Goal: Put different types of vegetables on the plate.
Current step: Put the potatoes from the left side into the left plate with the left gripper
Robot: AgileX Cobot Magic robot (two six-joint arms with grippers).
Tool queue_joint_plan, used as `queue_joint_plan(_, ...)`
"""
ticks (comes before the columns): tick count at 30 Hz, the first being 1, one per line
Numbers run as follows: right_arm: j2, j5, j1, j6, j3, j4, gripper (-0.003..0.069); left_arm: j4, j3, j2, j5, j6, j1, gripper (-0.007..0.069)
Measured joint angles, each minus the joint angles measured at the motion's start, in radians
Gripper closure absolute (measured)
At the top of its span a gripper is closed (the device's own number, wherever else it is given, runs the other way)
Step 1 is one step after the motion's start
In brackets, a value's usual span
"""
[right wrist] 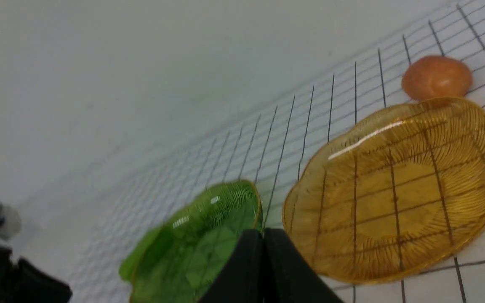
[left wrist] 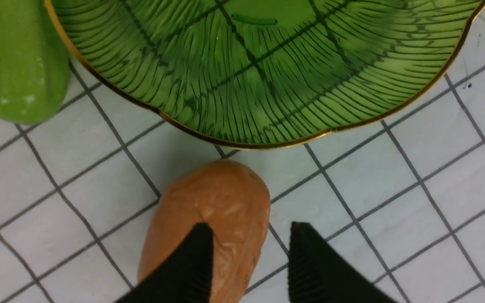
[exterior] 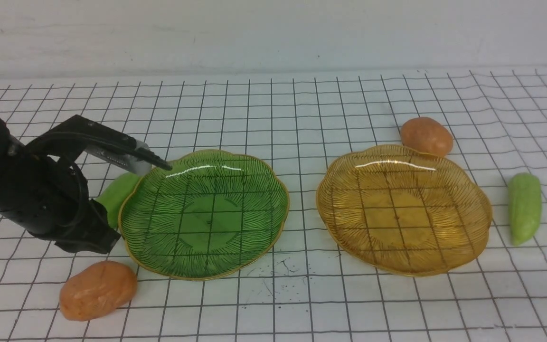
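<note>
Two orange-brown potatoes: one (exterior: 98, 289) in front of the green plate's left side, one (exterior: 426, 136) behind the amber plate. Two light-green cucumbers: one (exterior: 117, 194) at the green plate's left edge, partly hidden by my left arm, one (exterior: 524, 206) right of the amber plate. Both the green plate (exterior: 204, 213) and the amber plate (exterior: 404, 209) hold nothing. My left gripper (left wrist: 249, 229) is open and empty above the near potato (left wrist: 209, 210); one finger overlaps it, the other is over bare table. My right gripper (right wrist: 263, 235) is shut and empty, out of the front view.
The table is a white sheet with a black grid, ending at a white wall behind. The left arm's body (exterior: 36, 199) stands left of the green plate. Small black specks (exterior: 273, 273) mark the sheet between the plates.
</note>
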Motion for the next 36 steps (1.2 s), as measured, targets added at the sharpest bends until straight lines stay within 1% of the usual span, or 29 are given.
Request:
queue_joint_plan(1, 0.046, 0.037, 0.0, -0.033, -0.025, -0.009, 0.0673, 0.004, 0.0, 0.002, -0.001, 0.016, 0.0, 0.0296)
queue_joint_plan(2, 0.085, 0.067, 0.0, -0.061, -0.043, -0.014, 0.0673, 0.008, 0.0, 0.005, -0.004, 0.036, 0.0, 0.0207)
queue_joint_plan(5, 0.162, 0.113, 0.0, -0.109, -0.064, -0.024, 0.0673, 0.03, 0.0, 0.034, -0.026, 0.133, 0.0, 0.0043)
queue_joint_plan(7, 0.186, 0.12, 0.0, -0.128, -0.065, -0.028, 0.0673, 0.044, 0.0, 0.082, -0.028, 0.167, 0.0, -0.0027)
queue_joint_plan(9, 0.192, 0.125, 0.0, -0.137, -0.065, -0.028, 0.0673, 0.06, 0.0, 0.134, -0.028, 0.181, 0.0, -0.0053)
queue_joint_plan(14, 0.192, 0.128, 0.0, -0.145, -0.066, -0.028, 0.0673, 0.094, 0.0, 0.224, -0.028, 0.18, 0.0, -0.0057)
queue_joint_plan(21, 0.192, 0.127, 0.0, -0.147, -0.066, -0.028, 0.0673, 0.14, 0.0, 0.284, -0.037, 0.144, 0.0, -0.0045)
queue_joint_plan(24, 0.192, 0.112, 0.0, -0.147, -0.066, -0.028, 0.0673, 0.141, 0.0, 0.309, -0.031, 0.136, 0.0, -0.0006)
queue_joint_plan(26, 0.193, 0.103, 0.0, -0.147, -0.066, -0.028, 0.0673, 0.141, 0.0, 0.319, -0.016, 0.123, 0.0, 0.0058)
queue_joint_plan(27, 0.196, 0.101, 0.0, -0.147, -0.067, -0.028, 0.0673, 0.142, -0.002, 0.321, 0.003, 0.103, 0.0, 0.0112)
queue_joint_plan(28, 0.207, 0.101, 0.0, -0.147, -0.071, -0.028, 0.0673, 0.142, -0.003, 0.321, 0.023, 0.079, 0.0, 0.0128)
queue_joint_plan(33, 0.33, 0.16, 0.0, -0.141, -0.17, -0.06, 0.0673, 0.14, -0.039, 0.319, 0.182, -0.05, -0.007, 0.0125)
queue_joint_plan(36, 0.462, 0.223, 0.0, -0.109, -0.297, -0.152, 0.0673, 0.085, -0.077, 0.276, 0.236, -0.105, -0.006, 0.0125)
